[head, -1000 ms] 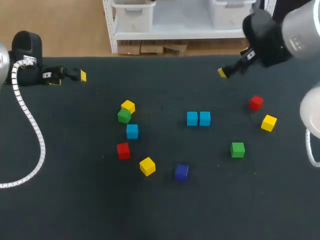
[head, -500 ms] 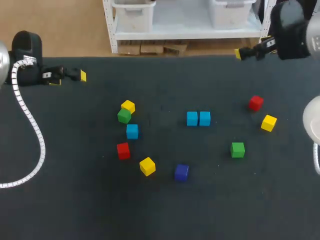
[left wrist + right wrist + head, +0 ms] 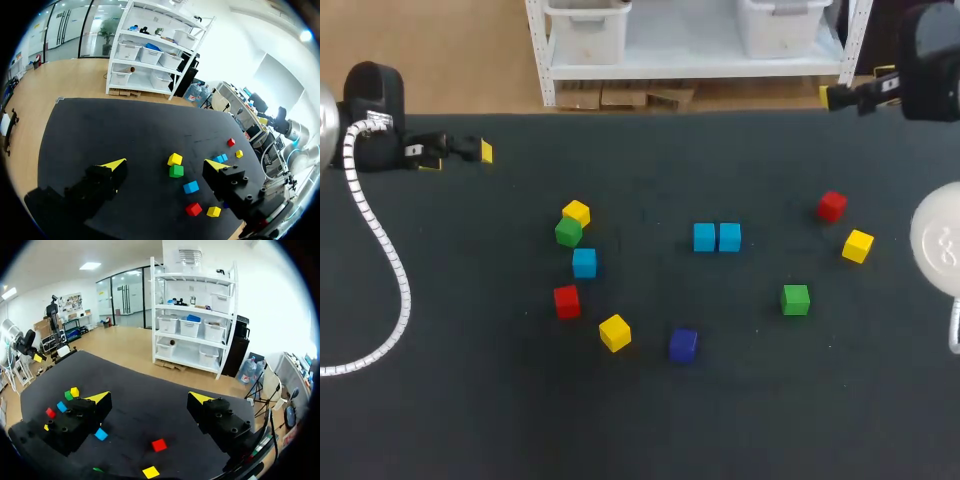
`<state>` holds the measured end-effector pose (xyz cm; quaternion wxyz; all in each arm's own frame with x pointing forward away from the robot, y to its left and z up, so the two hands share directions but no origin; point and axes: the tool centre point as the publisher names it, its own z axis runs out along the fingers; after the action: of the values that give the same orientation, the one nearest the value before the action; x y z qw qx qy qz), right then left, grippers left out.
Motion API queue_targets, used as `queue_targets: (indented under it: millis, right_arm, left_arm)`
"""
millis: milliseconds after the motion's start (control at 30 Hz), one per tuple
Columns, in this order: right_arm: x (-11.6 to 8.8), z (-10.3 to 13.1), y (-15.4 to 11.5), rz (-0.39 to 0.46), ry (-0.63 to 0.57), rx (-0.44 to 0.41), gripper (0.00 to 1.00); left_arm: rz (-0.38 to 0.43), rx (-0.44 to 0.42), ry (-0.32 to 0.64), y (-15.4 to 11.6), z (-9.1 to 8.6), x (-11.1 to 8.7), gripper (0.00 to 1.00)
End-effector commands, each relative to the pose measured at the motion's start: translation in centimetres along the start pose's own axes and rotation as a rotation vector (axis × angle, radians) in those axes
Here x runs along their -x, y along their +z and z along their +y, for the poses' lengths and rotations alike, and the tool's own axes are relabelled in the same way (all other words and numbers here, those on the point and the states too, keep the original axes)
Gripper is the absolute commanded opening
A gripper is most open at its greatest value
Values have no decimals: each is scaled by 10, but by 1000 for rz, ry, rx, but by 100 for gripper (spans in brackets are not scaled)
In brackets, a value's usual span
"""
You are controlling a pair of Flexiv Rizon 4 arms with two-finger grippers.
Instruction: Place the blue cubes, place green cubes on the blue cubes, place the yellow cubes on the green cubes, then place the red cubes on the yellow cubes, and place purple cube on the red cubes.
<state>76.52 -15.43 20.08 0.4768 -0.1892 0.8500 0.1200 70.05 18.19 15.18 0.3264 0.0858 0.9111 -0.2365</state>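
Dark surface (image 3: 470, 400), cubes scattered all over it, nothing stacked yet. I'm using the blue pair (image 3: 717, 237) as my reference: two blue cubes touching side by side, about mid-surface.

Nearer to me than the pair is the purple cube (image 3: 683, 344). A yellow cube (image 3: 614, 332) and a red cube (image 3: 566, 300) are near-left of the pair, and a green cube (image 3: 796, 299) is near-right. Roughly level with the pair and well to its left is the loose blue cube (image 3: 584, 262). A second green cube (image 3: 568, 232) sits just beside it, and a second yellow cube (image 3: 576, 212) is up against that green.

Way beyond the pair, up by the far edge, both arms are parked. The left gripper (image 3: 166, 164) is far-left of the pair and the right gripper (image 3: 149, 396) far-right. Both have fingers spread wide with nothing between them.

My read is that the blue layer isn't finished, so the loose blue one is next, and that's a left-arm job.

- Come straight down on it.
- Turn the wrist so the fingers square up with the cube's faces.
- Pinch on the sides that keep clear of the green neighbour, so it doesn't get shoved.
- Set it flush against the pair, in line, and let go low.
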Motion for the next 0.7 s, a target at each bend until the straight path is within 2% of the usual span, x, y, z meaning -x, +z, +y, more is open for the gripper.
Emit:
queue_targets:
  millis: [33, 700]
  right_arm:
    - [1, 7, -4, 20, -31, -76, 100]
    - [1, 7, -4, 20, -31, -76, 100]
  left_arm:
    - [-7, -12, 2, 0, 2, -1, 100]
    - [-7, -12, 2, 0, 2, -1, 100]
